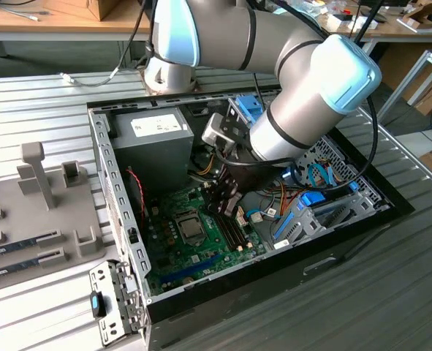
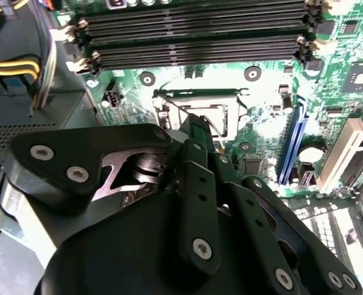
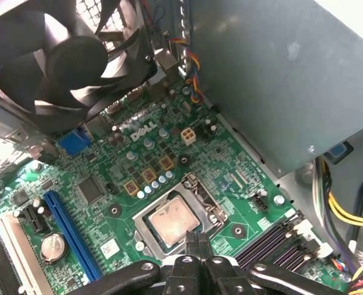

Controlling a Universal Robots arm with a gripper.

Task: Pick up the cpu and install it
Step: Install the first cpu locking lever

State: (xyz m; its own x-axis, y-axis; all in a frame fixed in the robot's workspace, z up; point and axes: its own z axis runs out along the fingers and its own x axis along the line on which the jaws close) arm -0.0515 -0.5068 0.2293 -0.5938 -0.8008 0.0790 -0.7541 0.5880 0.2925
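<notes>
Beside the memory slots (image 3: pixel 273 236) – gripper (image 3: pixel 196 239) (fingertips together) over seated cpu (image 3: pixel 172 221).

One computer case (image 1: pixel 332 241) lies open, holding one motherboard (image 3: pixel 126 184), one power supply (image 1: pixel 151 142), one fan (image 3: pixel 64 55), four memory slots (image 2: pixel 193 37) and one cpu (image 3: pixel 174 222).

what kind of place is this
Likely a robotics lab or workshop bench: an open computer case lies on a slatted metal table, its motherboard exposed, with cluttered workbenches behind.
</notes>
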